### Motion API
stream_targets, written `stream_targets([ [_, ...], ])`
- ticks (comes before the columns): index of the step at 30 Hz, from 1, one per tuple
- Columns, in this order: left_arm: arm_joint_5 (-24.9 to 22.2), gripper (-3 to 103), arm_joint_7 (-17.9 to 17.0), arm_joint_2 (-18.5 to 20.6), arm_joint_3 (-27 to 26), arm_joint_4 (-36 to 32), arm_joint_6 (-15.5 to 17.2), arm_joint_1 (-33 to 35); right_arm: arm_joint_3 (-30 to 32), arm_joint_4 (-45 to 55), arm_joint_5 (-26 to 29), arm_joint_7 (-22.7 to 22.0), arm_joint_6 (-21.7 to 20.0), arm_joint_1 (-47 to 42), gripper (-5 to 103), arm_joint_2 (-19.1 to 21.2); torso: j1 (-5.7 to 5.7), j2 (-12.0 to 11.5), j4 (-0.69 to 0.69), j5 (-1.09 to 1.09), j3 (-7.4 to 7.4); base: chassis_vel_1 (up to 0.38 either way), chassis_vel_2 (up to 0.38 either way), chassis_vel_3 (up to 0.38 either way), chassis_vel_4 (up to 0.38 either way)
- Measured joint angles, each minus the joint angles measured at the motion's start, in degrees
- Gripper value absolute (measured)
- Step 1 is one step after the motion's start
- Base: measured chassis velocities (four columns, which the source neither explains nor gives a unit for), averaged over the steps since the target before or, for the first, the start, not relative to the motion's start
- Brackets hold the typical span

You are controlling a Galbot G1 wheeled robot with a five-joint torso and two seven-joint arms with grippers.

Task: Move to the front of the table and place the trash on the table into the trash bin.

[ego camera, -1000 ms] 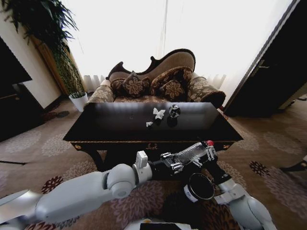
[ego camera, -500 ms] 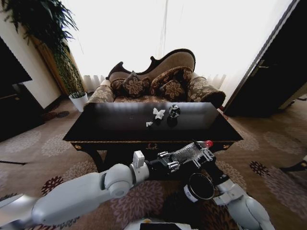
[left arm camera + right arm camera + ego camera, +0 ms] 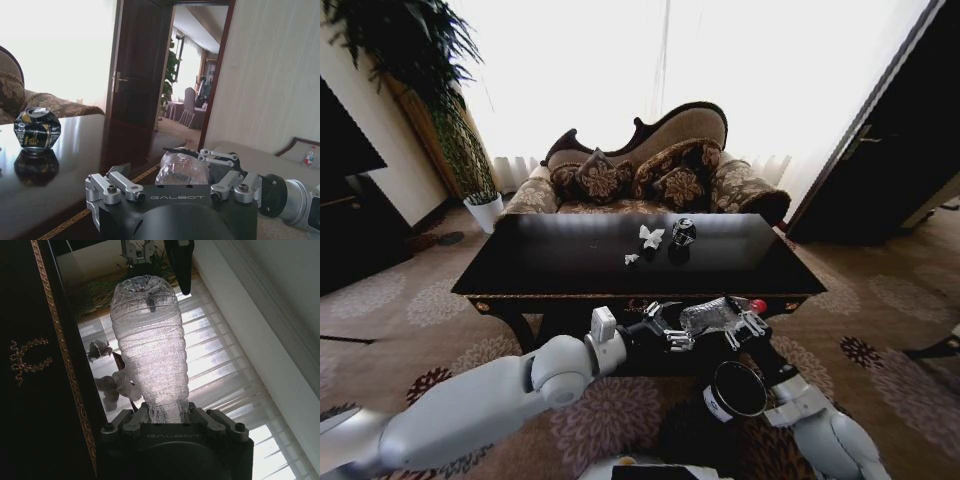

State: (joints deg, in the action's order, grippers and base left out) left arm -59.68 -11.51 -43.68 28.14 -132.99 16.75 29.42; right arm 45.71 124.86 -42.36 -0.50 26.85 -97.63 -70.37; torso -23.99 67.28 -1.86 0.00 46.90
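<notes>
My right gripper (image 3: 745, 320) is shut on the neck end of a crumpled clear plastic bottle (image 3: 713, 316) with a red cap, held level just in front of the table (image 3: 570, 262). My left gripper (image 3: 669, 333) is open at the bottle's (image 3: 182, 169) base, its fingers (image 3: 114, 184) wide to either side. I cannot tell whether they touch it. On the glossy top lie white tissue pieces (image 3: 651, 236) and a dented dark can (image 3: 684, 231). The black trash bin (image 3: 718, 401) stands on the carpet below the right gripper (image 3: 167, 415).
A patterned sofa (image 3: 650, 165) stands behind the table. A white plant pot (image 3: 485, 211) sits at the back left and a dark door (image 3: 880, 160) at the right. The gold-trimmed table edge (image 3: 60, 340) runs close beside the bottle (image 3: 149, 345).
The left gripper has moved up and toward the table edge at the bottle's base. The bottle has tipped from slanted to nearly level. The trash on the table has not moved.
</notes>
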Motion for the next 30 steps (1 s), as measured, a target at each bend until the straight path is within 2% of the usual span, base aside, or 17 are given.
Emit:
stream_targets([
  [3, 0.3, 96, -0.1, 0.5, -1.7, -0.4, -0.4, 0.9, -0.2, -0.4, 0.1, 0.0, 0.0, 0.0, 25, -0.2, 0.0, 0.0, 0.0, 0.01, 0.0, 0.0, 0.0, 0.0, 0.0],
  [7, 2.3, 100, 0.5, 2.4, -10.4, -0.5, -1.2, 6.7, -0.9, -1.9, 1.7, -0.2, -0.3, 0.2, 25, -0.4, 0.0, 0.0, 0.0, 0.0, 0.0, 0.0, 0.0, 0.0, 0.0],
  [8, 2.3, 100, 0.5, 2.4, -10.4, -0.5, -1.2, 6.7, -0.9, -1.9, 1.7, -0.2, -0.3, 0.2, 25, -0.4, 0.0, 0.0, 0.0, 0.0, 0.0, 0.0, 0.0, 0.0, 0.0],
  [10, 3.8, 100, 1.2, 3.1, -15.7, 0.1, -1.7, 10.6, -1.3, -2.7, 3.6, -0.3, -1.0, 0.4, 25, -0.4, 0.0, 0.0, 0.0, -0.01, 0.0, 0.0, 0.0, 0.0, 0.0],
  [12, 5.2, 100, 2.4, 4.1, -23.3, 0.9, -2.5, 16.3, -1.8, -3.5, 6.3, -0.3, -2.1, 0.6, 25, -0.4, 0.0, 0.0, 0.0, 0.0, 0.0, 0.0, 0.0, 0.0, 0.0],
  [13, 5.2, 100, 2.4, 4.1, -23.3, 0.9, -2.5, 16.3, -1.8, -3.5, 6.3, -0.3, -2.1, 0.6, 25, -0.4, 0.0, 0.0, 0.0, 0.0, 0.0, 0.0, 0.0, 0.0, 0.0],
  [14, 5.3, 100, 2.9, 4.5, -25.8, 1.1, -2.8, 18.5, -1.9, -3.7, 7.2, -0.3, -2.4, 0.6, 25, -0.3, 0.0, 0.0, 0.01, -0.01, 0.0, 0.0, 0.0, 0.0, 0.0],
  [15, 5.3, 100, 3.3, 5.0, -27.9, 1.1, -3.0, 20.3, -2.1, -4.1, 8.3, -0.4, -2.7, 0.7, 25, -0.3, 0.0, 0.0, 0.01, -0.02, 0.0, 0.0, 0.0, 0.0, 0.0],
  [16, 5.1, 100, 4.2, 6.5, -33.0, 1.2, -3.9, 24.4, -2.3, -4.8, 10.9, -0.4, -3.5, 0.7, 25, -0.3, 0.0, 0.0, 0.02, -0.01, -0.01, 0.0, 0.0, 0.0, 0.0],
  [17, 5.1, 100, 4.4, 7.1, -35.2, 1.4, -4.4, 25.9, -2.3, -5.2, 12.1, -0.5, -3.8, 0.7, 25, -0.4, 0.0, 0.0, 0.02, -0.01, -0.01, 0.0, 0.0, 0.0, 0.0],
  [18, 5.1, 100, 4.4, 7.1, -35.2, 1.4, -4.4, 25.9, -2.3, -5.2, 12.1, -0.5, -3.8, 0.7, 25, -0.4, 0.0, 0.0, 0.02, -0.01, -0.01, 0.0, 0.0, 0.0, 0.0],
  [19, 5.3, 100, 4.9, 7.7, -39.5, 2.0, -5.1, 28.4, -2.4, -5.7, 14.4, -0.5, -4.5, 0.7, 25, -0.7, 0.0, 0.0, 0.01, 0.0, -0.01, 0.0, 0.0, 0.0, 0.0],
  [22, 5.8, 100, 5.4, 8.0, -48.0, 3.8, -6.2, 32.6, -3.0, -7.0, 19.1, -0.8, -5.8, 0.8, 25, -1.1, 0.0, 0.0, 0.0, 0.0, 0.0, 0.0, 0.0, 0.0, 0.0],
  [23, 5.8, 100, 5.4, 8.0, -48.0, 3.8, -6.2, 32.6, -3.0, -7.0, 19.1, -0.8, -5.8, 0.8, 25, -1.1, 0.0, 0.0, 0.0, 0.0, 0.0, 0.0, 0.0, 0.0, 0.0],
  [26, 6.5, 100, 5.4, 7.0, -55.0, 5.1, -7.0, 37.3, -3.7, -8.3, 24.7, -1.1, -7.6, 1.3, 25, -1.2, 0.0, 0.0, 0.01, -0.01, 0.0, 0.0, 0.0, 0.0, 0.0],
  [29, 6.6, 100, 5.4, 6.2, -57.4, 5.7, -7.3, 38.8, -4.1, -8.8, 27.6, -1.3, -8.5, 1.5, 25, -1.3, 0.0, 0.0, 0.01, 0.0, 0.0, 0.0, 0.0, 0.0, 0.0],
  [30, 6.7, 100, 5.5, 5.2, -60.2, 6.7, -7.6, 40.2, -4.4, -9.4, 31.0, -1.6, -9.5, 1.9, 25, -1.3, 0.01, 0.0, 0.0, -0.01, -0.01, 0.0, 0.0, 0.0, 0.0],
])
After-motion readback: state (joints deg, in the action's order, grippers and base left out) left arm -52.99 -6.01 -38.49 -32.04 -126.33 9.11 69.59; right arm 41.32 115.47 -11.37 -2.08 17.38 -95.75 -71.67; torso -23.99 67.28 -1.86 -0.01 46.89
